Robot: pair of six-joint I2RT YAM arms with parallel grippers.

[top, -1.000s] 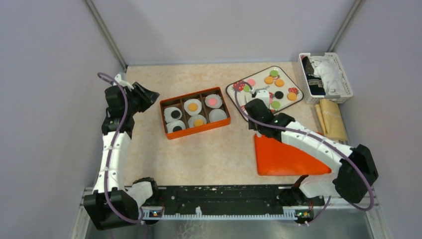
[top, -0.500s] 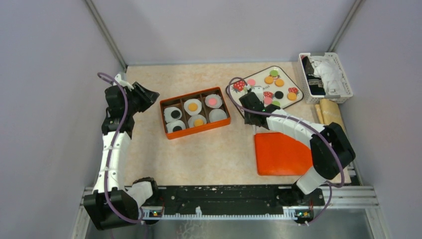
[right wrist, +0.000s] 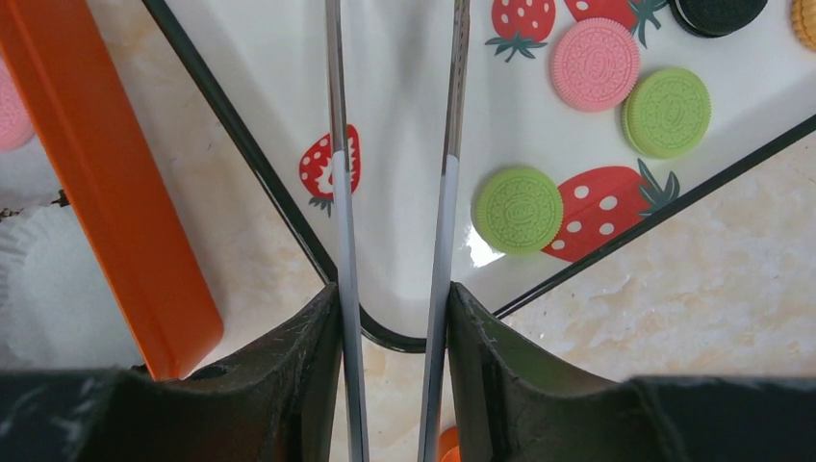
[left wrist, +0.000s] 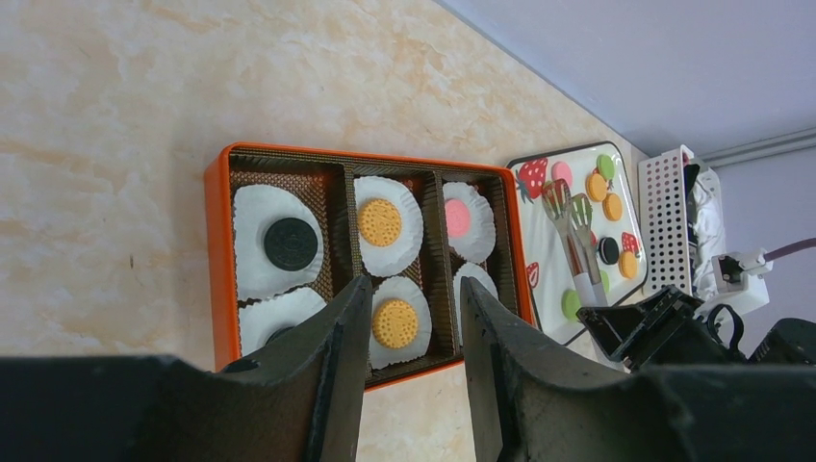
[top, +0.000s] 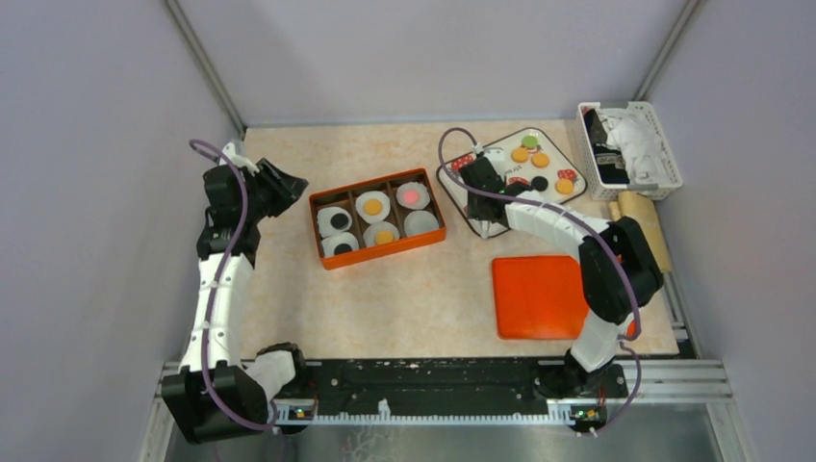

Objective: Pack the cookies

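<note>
Loose cookies [top: 540, 160] in orange, green, pink and black lie on a strawberry-print tray [top: 553, 144]. The right wrist view shows green [right wrist: 518, 210] and pink [right wrist: 595, 64] ones on the tray [right wrist: 404, 115]. An orange box [top: 385, 253] holds paper cups. Black [top: 339, 220], orange [top: 372, 206] and pink [top: 413, 195] cookies sit in them, and one cup [top: 420, 222] is empty. My right gripper [top: 484, 207] [right wrist: 395, 294] is shut on metal tongs [right wrist: 337, 144] over the tray's near-left corner. The tong tips are apart and empty [left wrist: 577, 241]. My left gripper [top: 293, 183] [left wrist: 414, 284] is open and empty, left of the box [left wrist: 219, 260].
A flat orange lid [top: 539, 296] lies on the table near the right arm's base. A white basket [top: 630, 149] with cloths stands at the far right. A brown paper roll [top: 643, 226] lies in front of it. Grey walls close in both sides.
My right gripper has moved a little farther over the tray, with the tongs in its grip. The right arm still hides part of the lid. The left arm has not moved.
</note>
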